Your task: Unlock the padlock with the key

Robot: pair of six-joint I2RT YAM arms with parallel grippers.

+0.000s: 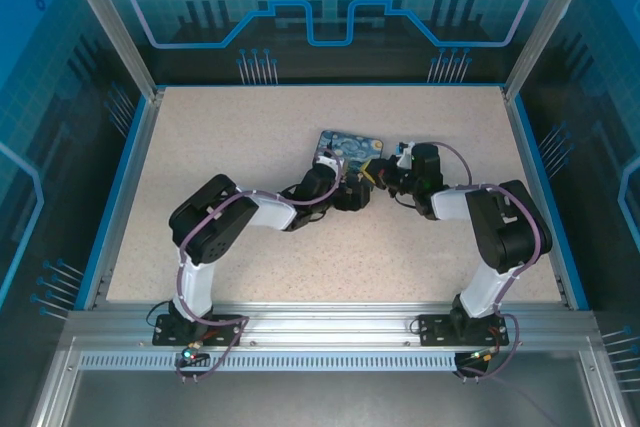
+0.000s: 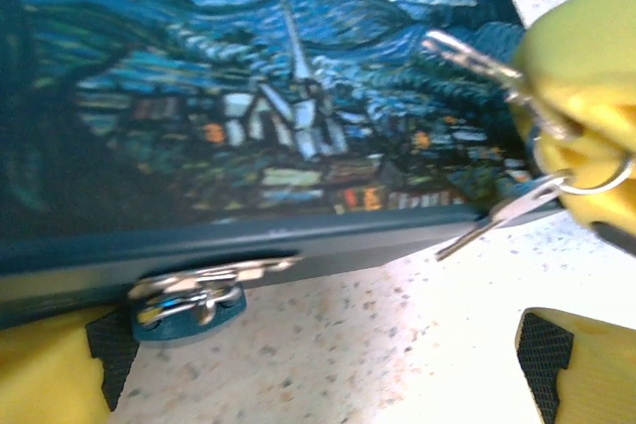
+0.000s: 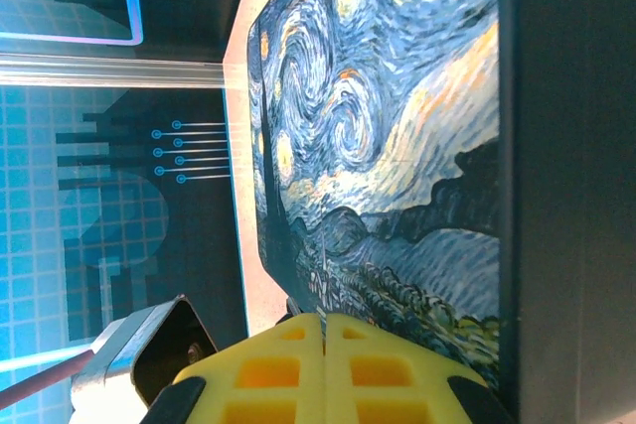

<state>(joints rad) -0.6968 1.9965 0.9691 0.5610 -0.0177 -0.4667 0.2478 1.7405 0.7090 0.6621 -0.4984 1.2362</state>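
Observation:
The padlock (image 2: pixel 187 307), a small bluish body with a silver shackle through the box's hasp, lies on the table against the front edge of the Starry Night box (image 2: pixel 248 116). My left gripper (image 2: pixel 318 369) stands open low over the table. Its left finger (image 2: pixel 50 374) is beside the padlock, which lies between the fingers. My right gripper (image 2: pixel 571 106) is shut on the key ring. One key (image 2: pixel 497 217) sticks out toward the box's front edge and a second one (image 2: pixel 469 52) lies over the lid. The right gripper's shut tips (image 3: pixel 323 330) face the box (image 3: pixel 397 146).
The box (image 1: pixel 347 147) sits mid-table with both grippers, left (image 1: pixel 352 190) and right (image 1: pixel 380 177), crowded at its near edge. The blue rim (image 1: pixel 125 187) bounds the speckled table, with open tabletop to the left and right.

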